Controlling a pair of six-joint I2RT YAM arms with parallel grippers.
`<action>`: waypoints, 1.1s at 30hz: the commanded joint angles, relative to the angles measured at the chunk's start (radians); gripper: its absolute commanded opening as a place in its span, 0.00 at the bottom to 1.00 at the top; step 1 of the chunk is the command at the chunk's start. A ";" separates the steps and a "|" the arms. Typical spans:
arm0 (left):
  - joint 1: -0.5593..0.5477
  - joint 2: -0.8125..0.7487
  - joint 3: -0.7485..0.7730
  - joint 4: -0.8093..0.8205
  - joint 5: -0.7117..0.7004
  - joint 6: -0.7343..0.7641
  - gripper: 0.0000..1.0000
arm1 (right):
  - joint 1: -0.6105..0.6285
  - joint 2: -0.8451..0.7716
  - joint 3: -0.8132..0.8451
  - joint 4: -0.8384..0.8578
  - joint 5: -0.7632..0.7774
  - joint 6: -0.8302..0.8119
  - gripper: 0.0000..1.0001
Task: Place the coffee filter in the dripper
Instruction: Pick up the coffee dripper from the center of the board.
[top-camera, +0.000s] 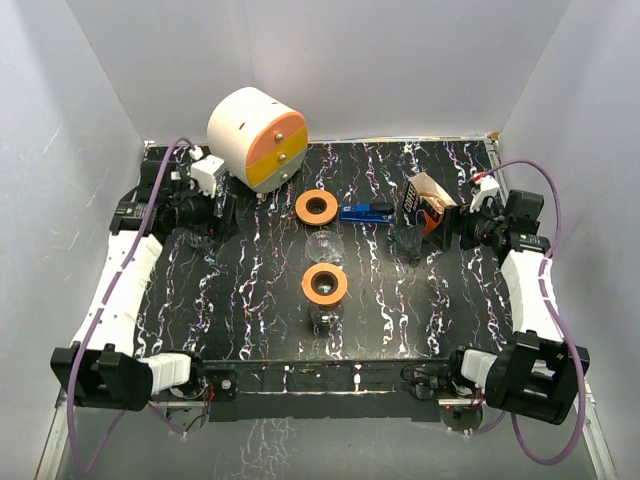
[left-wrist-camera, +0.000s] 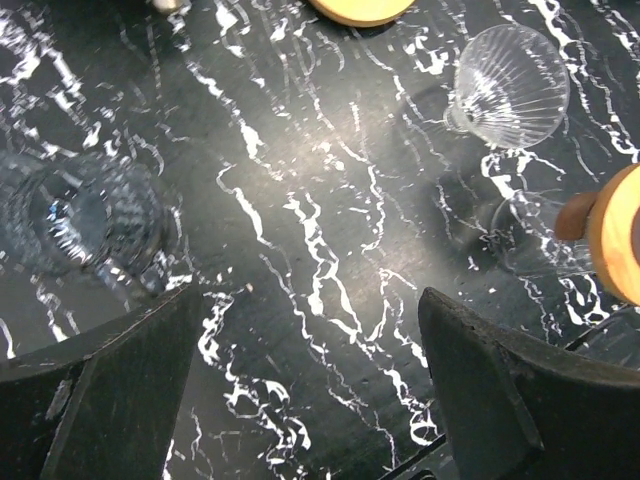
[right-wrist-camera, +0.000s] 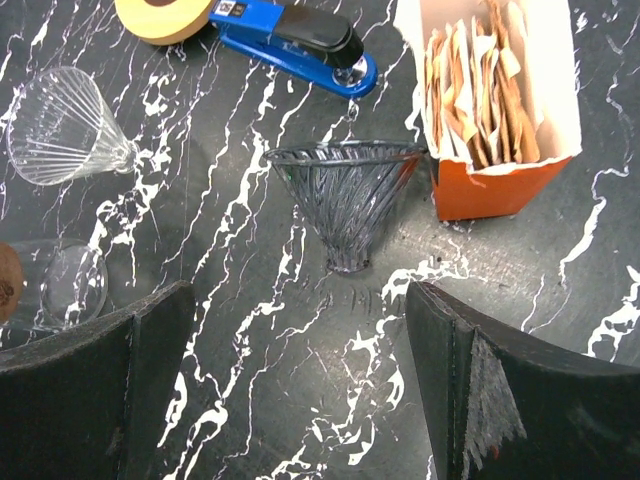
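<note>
Brown paper coffee filters (right-wrist-camera: 480, 90) stand packed in an open white and orange box (top-camera: 428, 202) at the back right. A smoky dark dripper (right-wrist-camera: 345, 195) lies tipped beside the box, also seen from above as a dark dripper (top-camera: 408, 241). A clear ribbed dripper (left-wrist-camera: 510, 85) stands upright mid-table, the same clear dripper (top-camera: 325, 245) from above. My right gripper (right-wrist-camera: 300, 290) is open just short of the dark dripper, nothing between its fingers. My left gripper (left-wrist-camera: 310, 300) is open over bare table at the far left.
A blue stapler (right-wrist-camera: 295, 40) and an orange tape ring (top-camera: 317, 208) lie behind the drippers. A second orange ring (top-camera: 325, 285) sits on a clear glass near the centre. A white and orange drum (top-camera: 258, 137) stands at the back left. A clear glass piece (left-wrist-camera: 85, 215) lies by my left gripper.
</note>
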 joint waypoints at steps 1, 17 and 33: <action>0.073 -0.081 -0.047 -0.005 -0.027 0.019 0.86 | 0.004 -0.019 -0.016 0.062 -0.023 -0.009 0.85; 0.223 -0.145 -0.157 -0.065 -0.023 0.083 0.79 | 0.004 -0.084 -0.009 0.027 0.028 -0.026 0.85; 0.230 -0.084 -0.209 -0.016 0.110 0.097 0.69 | 0.038 -0.051 0.037 -0.049 0.017 -0.057 0.83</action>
